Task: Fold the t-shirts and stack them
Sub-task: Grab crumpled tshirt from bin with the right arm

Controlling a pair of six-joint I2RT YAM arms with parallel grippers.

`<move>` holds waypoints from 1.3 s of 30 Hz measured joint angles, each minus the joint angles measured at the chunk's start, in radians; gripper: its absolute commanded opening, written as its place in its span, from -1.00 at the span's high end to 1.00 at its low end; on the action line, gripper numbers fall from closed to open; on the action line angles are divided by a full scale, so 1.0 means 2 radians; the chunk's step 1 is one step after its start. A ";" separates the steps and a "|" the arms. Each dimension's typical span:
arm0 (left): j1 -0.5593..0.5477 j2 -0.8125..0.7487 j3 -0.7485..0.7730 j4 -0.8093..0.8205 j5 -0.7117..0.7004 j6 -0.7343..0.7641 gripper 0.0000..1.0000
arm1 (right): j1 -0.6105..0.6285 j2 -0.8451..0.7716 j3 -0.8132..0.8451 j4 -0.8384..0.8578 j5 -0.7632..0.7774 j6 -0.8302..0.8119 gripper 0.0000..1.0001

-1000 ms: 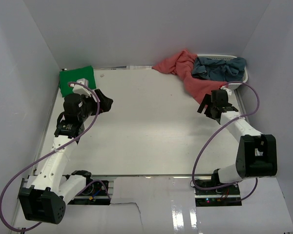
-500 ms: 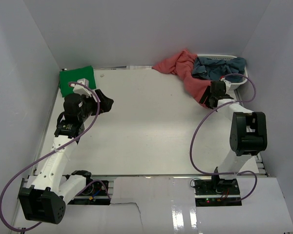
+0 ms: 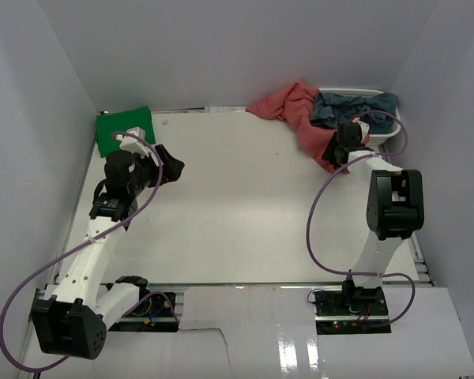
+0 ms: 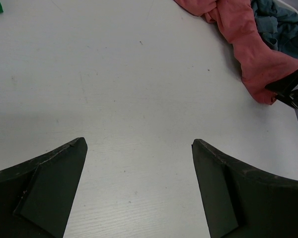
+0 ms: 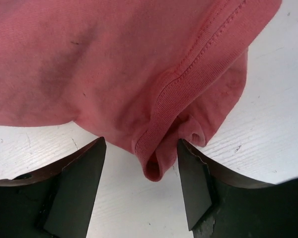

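One arm is plainly nearer: the right gripper (image 5: 140, 148) sits at the near tip of the salmon-red t-shirt (image 5: 114, 64), which trails lengthwise away toward the basket (image 3: 355, 91). Its jaws stand partly spread either side of the ribbed hem — nothing pinched yet. The left gripper (image 4: 139, 144), spread wide and empty, hovers well apart.

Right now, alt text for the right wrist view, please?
A salmon-red t-shirt fills the upper frame, and a fold of its stitched hem dips between the two dark fingers of the right claw, which stand apart on either side of it. White table shows beneath.
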 measured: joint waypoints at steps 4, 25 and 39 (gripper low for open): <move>0.000 0.001 0.000 0.000 0.000 0.000 -0.96 | 0.000 0.003 0.001 -0.004 0.000 -0.002 0.02; 0.000 0.001 0.000 -0.001 -0.004 0.000 -0.96 | 0.000 0.039 0.030 -0.043 -0.015 0.001 0.85; 0.000 0.001 0.000 -0.001 -0.004 0.000 -0.96 | 0.000 -0.004 0.211 -0.122 -0.164 -0.013 0.83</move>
